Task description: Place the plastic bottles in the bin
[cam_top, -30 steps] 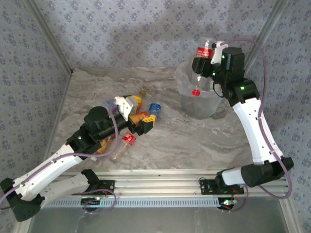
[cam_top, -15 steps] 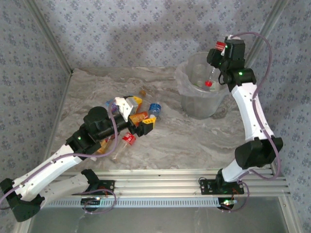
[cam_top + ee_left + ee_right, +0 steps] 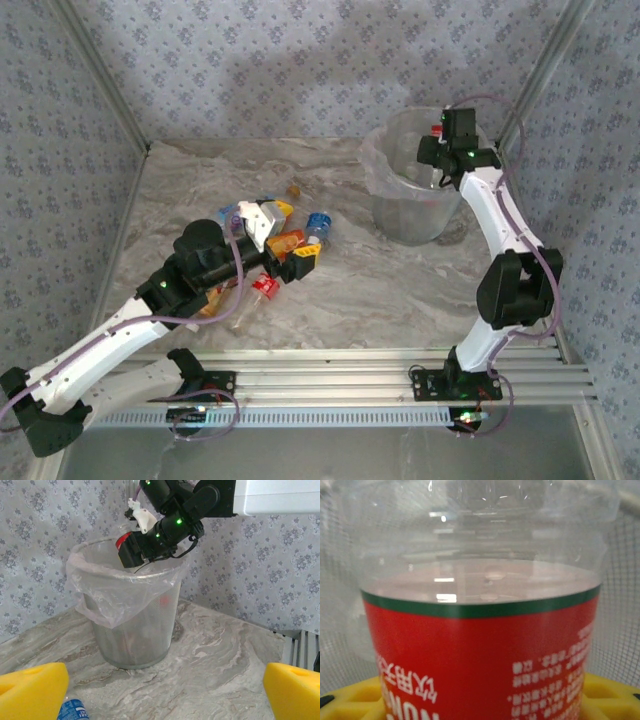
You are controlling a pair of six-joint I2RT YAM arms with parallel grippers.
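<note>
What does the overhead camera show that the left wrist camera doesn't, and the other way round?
Overhead: the left arm down to its base, and the heap of plastic bottles below the open left gripper. Left wrist: its own yellow fingertips spread wide, the clear bag sagging over the rim close up, and a red-labelled bottle in the right gripper. Shared: the bin, the right arm reaching over it, and the marble table.

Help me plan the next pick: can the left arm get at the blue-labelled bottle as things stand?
Probably yes. The left gripper has its jaws open, and the blue-labelled bottle lies well below them, with nothing in between.
</note>
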